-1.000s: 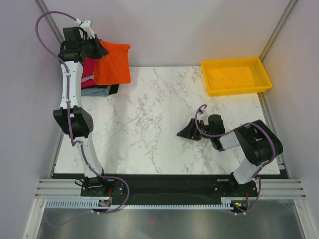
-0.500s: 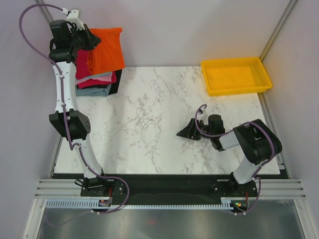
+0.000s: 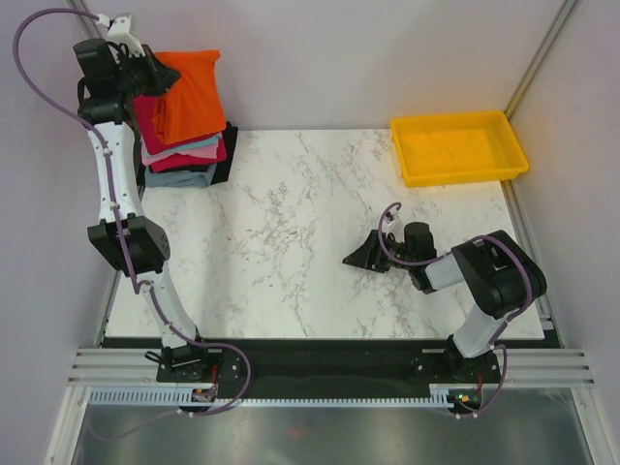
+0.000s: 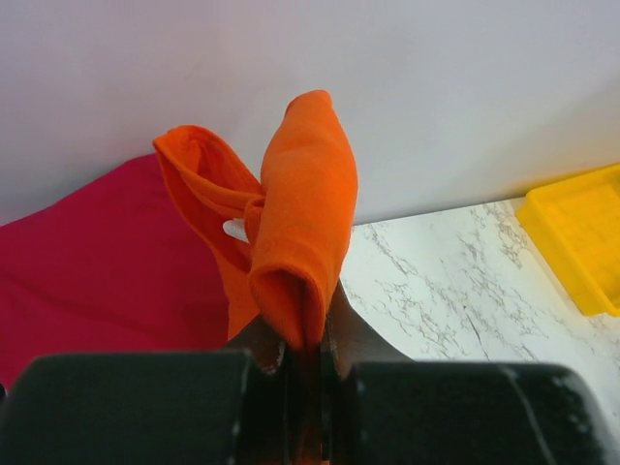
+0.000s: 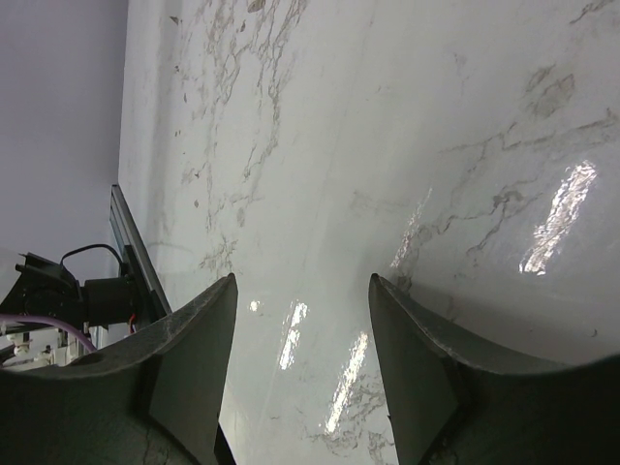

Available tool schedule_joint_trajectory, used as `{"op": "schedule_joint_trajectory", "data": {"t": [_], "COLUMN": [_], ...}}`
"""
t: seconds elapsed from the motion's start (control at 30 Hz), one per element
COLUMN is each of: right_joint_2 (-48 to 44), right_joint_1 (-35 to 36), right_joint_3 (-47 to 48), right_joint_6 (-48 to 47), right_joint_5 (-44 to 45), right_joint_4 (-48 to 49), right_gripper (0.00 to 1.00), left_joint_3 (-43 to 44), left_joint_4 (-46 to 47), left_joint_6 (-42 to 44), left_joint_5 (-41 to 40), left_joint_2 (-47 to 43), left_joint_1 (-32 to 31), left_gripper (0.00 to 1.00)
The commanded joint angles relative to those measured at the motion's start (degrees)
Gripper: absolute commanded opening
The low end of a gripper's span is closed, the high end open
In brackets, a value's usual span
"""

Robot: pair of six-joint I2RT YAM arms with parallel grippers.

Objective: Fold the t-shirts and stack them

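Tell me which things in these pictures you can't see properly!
1. Top view: the lower t-shirts in the stack show only as thin edges, because the orange t-shirt covers them.
2. Left wrist view: the fingertips of the left hand are buried in the orange t-shirt's fold.
3. Left wrist view: the yellow tray is cut off by the right edge.
4. Left wrist view: the crimson t-shirt runs off the left edge.
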Motion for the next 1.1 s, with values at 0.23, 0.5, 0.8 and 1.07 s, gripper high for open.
{"op": "schedule_joint_trajectory", "data": {"t": [0.23, 0.5, 0.8, 1.07], "right_joint_2": [2.20, 2.90, 3.87, 4.57], "right_joint_1": [0.29, 0.38, 0.29, 0.38], "right_joint_3": [0.40, 0.75, 1.63, 2.42], "right_joint_6": [-0.95, -0.60, -0.51, -0.51], "right_joint_5": [0.88, 0.62, 0.44, 0.18], "right_joint_4": [-2.16, -2.16, -2.69, -3.48], "right_gripper": [0.65, 0.65, 0.65, 0.65], "left_joint_3": [4.52, 5.05, 6.63, 6.55], "left_joint_4": [5.73, 7.66, 11.35, 20.22], "left_joint_6": [-1.01, -0.04, -1.01, -1.89], "left_joint_5": [3.99, 3.46, 3.99, 1.10], "left_joint_2": [1.47, 5.51, 11.66, 16.24], "left_joint_1": [1.31, 2.10, 5.35, 6.32], "left_gripper": [0.02, 0.02, 0.02, 0.02]}}
